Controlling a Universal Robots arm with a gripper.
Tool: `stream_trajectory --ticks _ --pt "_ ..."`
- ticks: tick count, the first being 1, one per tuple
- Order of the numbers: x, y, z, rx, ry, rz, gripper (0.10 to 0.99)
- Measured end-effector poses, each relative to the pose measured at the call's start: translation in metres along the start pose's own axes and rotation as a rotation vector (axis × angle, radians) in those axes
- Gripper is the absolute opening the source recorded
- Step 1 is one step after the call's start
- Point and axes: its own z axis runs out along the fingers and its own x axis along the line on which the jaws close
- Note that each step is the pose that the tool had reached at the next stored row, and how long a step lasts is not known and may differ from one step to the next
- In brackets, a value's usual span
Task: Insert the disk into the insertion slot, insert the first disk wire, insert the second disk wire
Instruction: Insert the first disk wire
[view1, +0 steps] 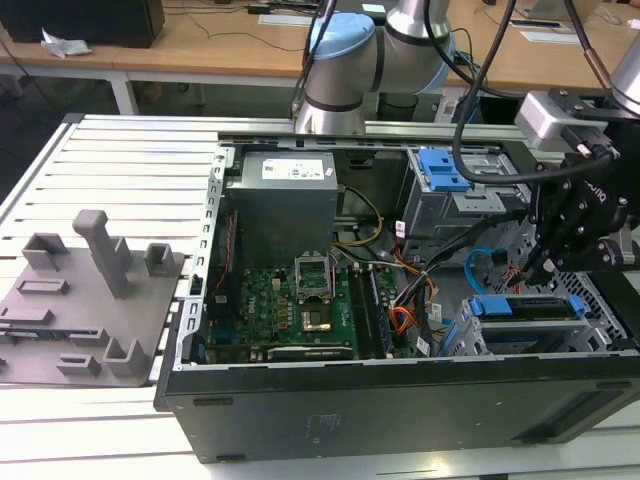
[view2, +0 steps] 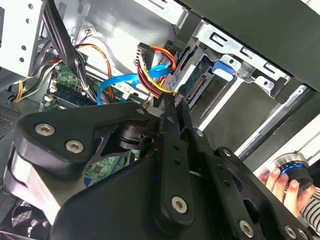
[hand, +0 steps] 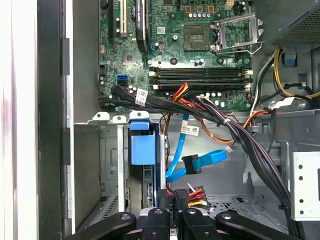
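disk (hand: 140, 150) sits in insertion slot (hand: 107, 162), just beside jaws clamping disk wire (hand: 196, 193).

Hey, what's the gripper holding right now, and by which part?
The gripper seems shut on the red, yellow and black disk wire, gripping it at its plug end.

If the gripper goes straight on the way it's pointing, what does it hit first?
Likely the red-yellow-black wires right at the tip of the gripper, then the disk in its bay; depth is unclear.
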Motion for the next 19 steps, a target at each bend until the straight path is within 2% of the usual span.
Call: stream_trajectory --ticks 5,6,11,19 --pt "0.0009 -0.0006 0.0035 0.000 0.0000 0.000 0.165" --pt "0.0046 -0.0007 0.0040 0.000 0.0001 0.000 0.165" --pt "0.0113 -0.0031 0.0045 0.000 0.0001 0.000 0.165" --pt "0.0180 -0.0078 0.0055 0.000 -0.0001 0.000 0.165"
